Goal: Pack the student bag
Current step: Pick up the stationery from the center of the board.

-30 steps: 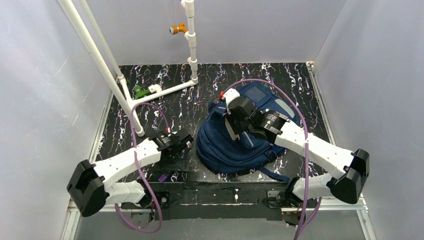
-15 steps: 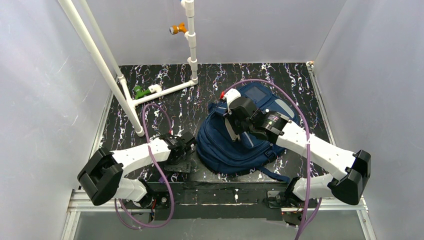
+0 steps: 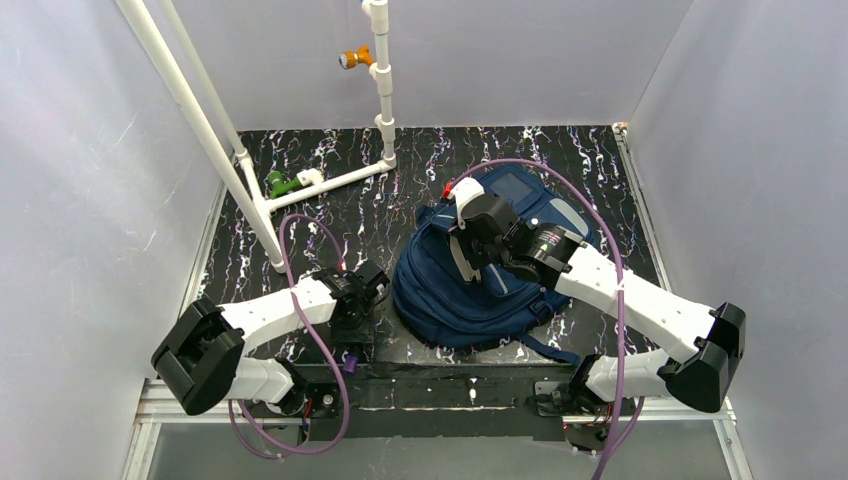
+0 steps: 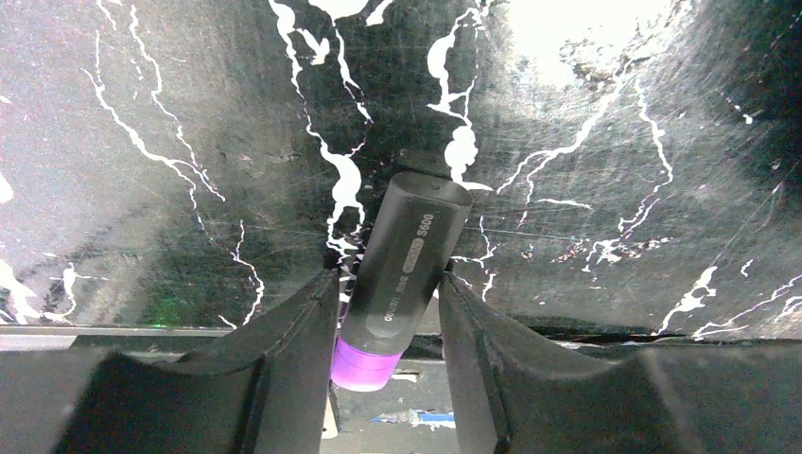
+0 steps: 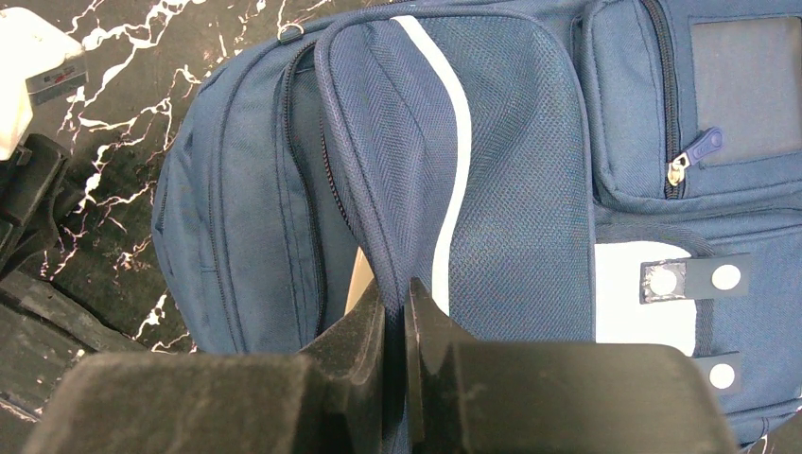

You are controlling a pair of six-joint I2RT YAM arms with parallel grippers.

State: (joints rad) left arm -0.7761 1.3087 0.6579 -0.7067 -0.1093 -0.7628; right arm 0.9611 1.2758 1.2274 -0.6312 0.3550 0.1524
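The student bag (image 3: 470,295), navy with a pale stripe and a white patch, lies on the black marbled table right of centre. In the right wrist view its main zip compartment gapes open (image 5: 511,142). My right gripper (image 5: 395,293) is shut on the raised edge of the bag's front panel, holding it up (image 3: 462,255). A black marker (image 4: 407,255) with a purple end lies near the table's front edge. My left gripper (image 4: 386,279) reaches down over it (image 3: 357,322), and both fingers press its sides.
A white pipe frame (image 3: 300,185) with a green valve (image 3: 280,185) and an orange valve (image 3: 350,58) stands at the back left. Grey walls close in three sides.
My left arm has swung toward the near table edge and come down over the marker, and its jaws have narrowed onto it. The right gripper keeps its hold on the bag.
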